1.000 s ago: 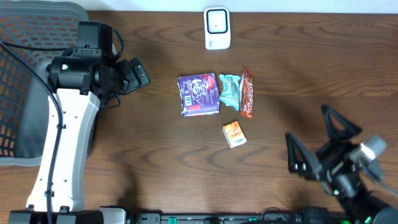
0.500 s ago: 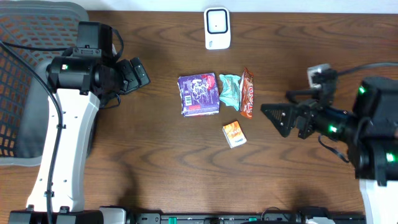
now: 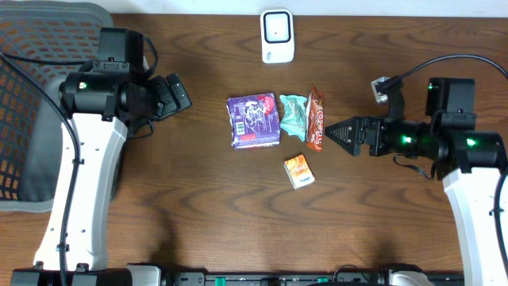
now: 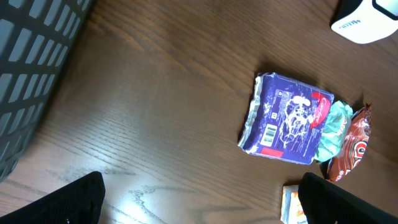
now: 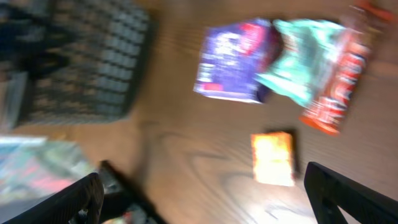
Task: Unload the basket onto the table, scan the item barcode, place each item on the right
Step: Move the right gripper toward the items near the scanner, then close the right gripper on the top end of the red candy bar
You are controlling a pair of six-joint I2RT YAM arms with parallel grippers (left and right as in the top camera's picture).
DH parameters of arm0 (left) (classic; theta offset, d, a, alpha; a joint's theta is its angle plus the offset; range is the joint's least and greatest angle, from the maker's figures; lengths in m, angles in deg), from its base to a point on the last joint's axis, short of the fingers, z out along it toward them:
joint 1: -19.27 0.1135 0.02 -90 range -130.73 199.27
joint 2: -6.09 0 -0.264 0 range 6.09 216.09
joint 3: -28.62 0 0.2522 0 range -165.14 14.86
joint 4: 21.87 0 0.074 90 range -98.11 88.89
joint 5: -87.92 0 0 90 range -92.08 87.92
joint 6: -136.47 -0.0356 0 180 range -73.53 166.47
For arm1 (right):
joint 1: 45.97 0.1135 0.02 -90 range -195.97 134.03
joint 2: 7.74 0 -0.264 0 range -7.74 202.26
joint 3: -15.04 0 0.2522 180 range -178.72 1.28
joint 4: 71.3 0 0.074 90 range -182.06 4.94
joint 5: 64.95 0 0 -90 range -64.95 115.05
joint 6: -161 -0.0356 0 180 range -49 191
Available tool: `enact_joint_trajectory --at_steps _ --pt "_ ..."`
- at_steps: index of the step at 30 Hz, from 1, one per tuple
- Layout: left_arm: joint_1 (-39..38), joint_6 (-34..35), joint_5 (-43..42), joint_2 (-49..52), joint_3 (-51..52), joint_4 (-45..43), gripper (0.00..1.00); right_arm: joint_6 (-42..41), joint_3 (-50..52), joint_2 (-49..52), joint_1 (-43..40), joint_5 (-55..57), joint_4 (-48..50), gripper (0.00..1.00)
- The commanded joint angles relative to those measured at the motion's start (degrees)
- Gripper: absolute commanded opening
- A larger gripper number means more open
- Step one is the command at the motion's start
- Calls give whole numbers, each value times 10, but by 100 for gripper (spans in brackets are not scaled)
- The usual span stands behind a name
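Red-brown snack bar [image 3: 316, 119], the item nearest the right gripper [image 3: 333, 132], lies flat on the wooden table [image 3: 198, 206] on the robot's side of the white scanner [image 3: 277, 36]. It touches a teal wrapper [image 3: 294, 117], and a purple packet [image 3: 254, 121] and a small orange box [image 3: 298, 171] are close by. It looks light, crinkly and slippery, so a pinch across its narrow width at mid-length seems safest. Both grippers' jaws stand wide apart and empty, the left gripper [image 3: 181, 94] well off to the scanner's left.
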Motion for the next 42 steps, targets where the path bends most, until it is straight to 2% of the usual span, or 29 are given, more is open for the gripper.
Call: enact_joint_trajectory --at_steps 1,8,10,16,20,23,26,27,32,39,42 --pt "2 5 3 2 0 2 99 -41 -10 35 -3 155 -6 99" --pt "2 5 3 2 0 2 99 -86 -10 135 -3 140 57 98" --pt "2 5 3 2 0 2 99 -105 -10 167 0 106 92 86" --pt "2 5 3 2 0 2 99 -94 -10 219 40 88 146 77" --pt "2 5 3 2 0 2 99 -89 -29 228 88 185 111 86" --pt "2 5 3 2 0 2 99 -89 -90 238 120 292 18 92" --pt "2 5 3 2 0 2 99 -66 -150 249 135 309 -48 94" --pt "2 5 3 2 0 2 99 -54 -163 249 140 301 -51 97" --pt "2 5 3 2 0 2 99 -44 -174 246 148 296 -21 99" --pt "2 5 3 2 0 2 99 -81 -136 250 157 301 100 99" --pt "2 5 3 2 0 2 99 -81 -101 250 159 344 142 99"
